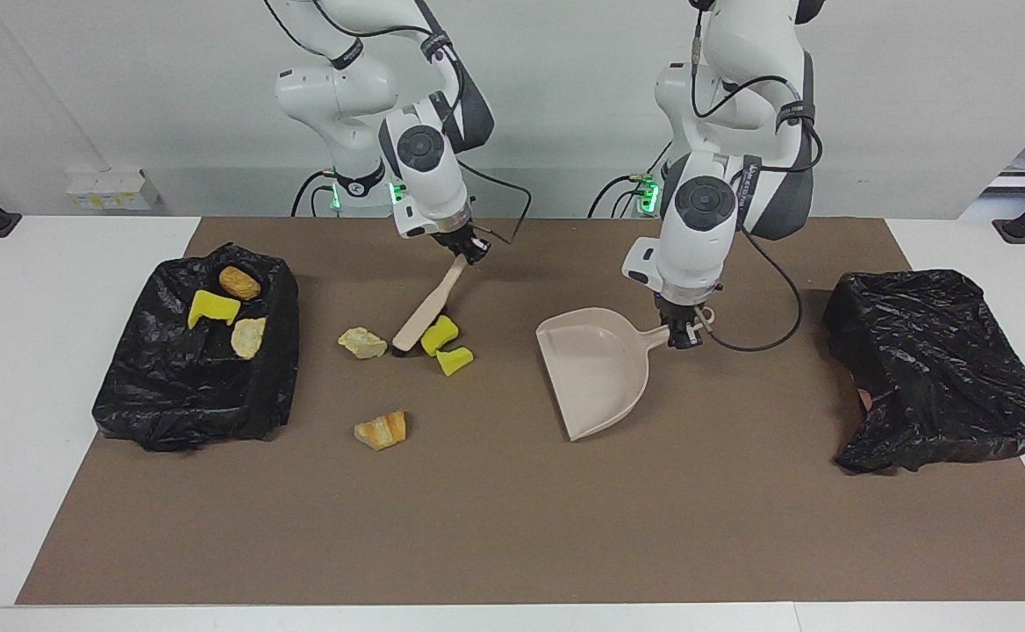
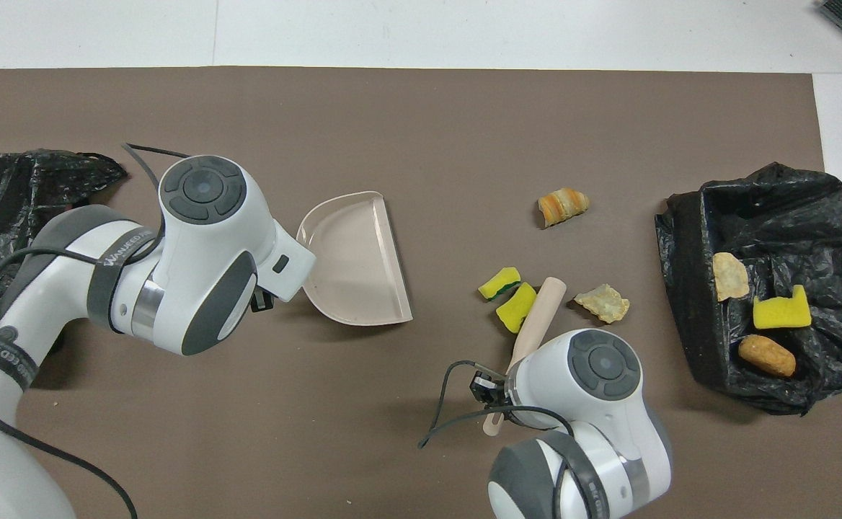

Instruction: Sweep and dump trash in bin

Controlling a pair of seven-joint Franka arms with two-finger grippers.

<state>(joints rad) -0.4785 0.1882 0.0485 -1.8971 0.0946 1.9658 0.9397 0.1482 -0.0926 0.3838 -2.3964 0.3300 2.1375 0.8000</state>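
Note:
My right gripper (image 1: 462,250) is shut on the handle of a beige brush (image 1: 425,307), whose bristle end rests on the mat against a yellow trash bit (image 1: 439,334). That bit touches a second yellow one (image 1: 455,360). A pale bread chunk (image 1: 362,342) lies beside the brush, toward the right arm's end. An orange-brown piece (image 1: 380,430) lies farther from the robots. My left gripper (image 1: 681,332) is shut on the handle of the pink dustpan (image 1: 596,373), its mouth facing the trash. The black-lined bin (image 1: 179,404) holds three pieces.
A second black-bagged bin (image 1: 934,369) sits at the left arm's end of the brown mat (image 1: 512,527). From overhead, the brush (image 2: 536,317) lies between the yellow bits and the pale chunk (image 2: 603,303). The dustpan (image 2: 356,259) is a short gap from them.

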